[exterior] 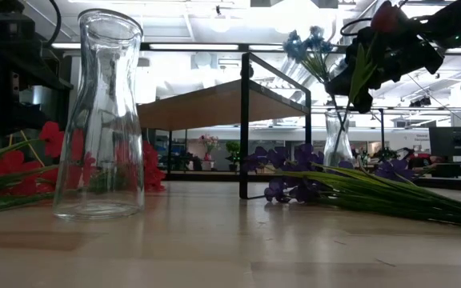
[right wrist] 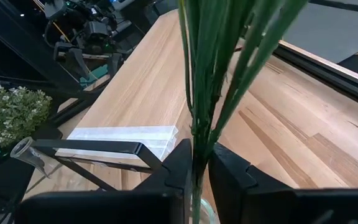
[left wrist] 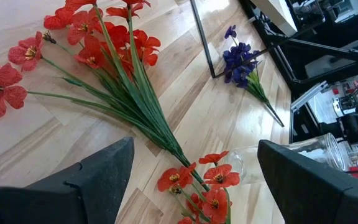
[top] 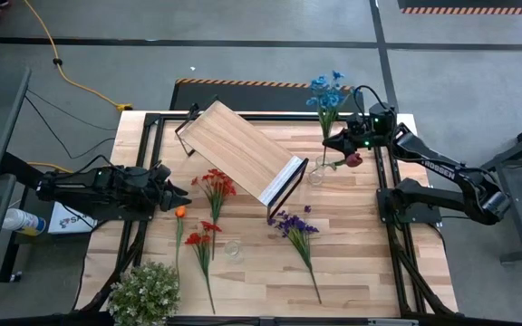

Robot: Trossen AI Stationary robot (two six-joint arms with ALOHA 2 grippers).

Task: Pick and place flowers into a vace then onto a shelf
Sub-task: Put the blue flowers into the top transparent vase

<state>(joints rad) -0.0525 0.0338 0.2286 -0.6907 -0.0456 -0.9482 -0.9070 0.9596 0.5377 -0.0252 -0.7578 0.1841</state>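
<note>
My right gripper (top: 335, 144) (right wrist: 199, 163) is at the far right of the table, just above a clear glass vase (top: 316, 174) (exterior: 338, 138), and is shut on the stems of blue flowers. A dark red flower stands with its stem in that vase. The shelf (top: 238, 148), a light-wood board on a black frame, sits slantwise at the table's far middle. My left gripper (top: 179, 193) (left wrist: 194, 158) is open, near the left edge, over red flowers (top: 214, 185) (left wrist: 107, 46) lying flat. My right gripper pinches the blue flowers' green stems (right wrist: 199, 134) between its two fingers, which lie across the stems. The stems run on past the fingers, and the blooms sit above the gripper. The stems' lower part reaches down at the vase's mouth (right wrist: 201, 214).
A second clear vase (top: 234, 251) (exterior: 98, 120) stands upright near the table's near middle. An orange flower (top: 180, 212), another red sprig (top: 203, 239) and purple flowers (top: 294, 226) (exterior: 294, 172) lie on the slatted top. A bushy pale plant (top: 145, 292) sits at the near left corner.
</note>
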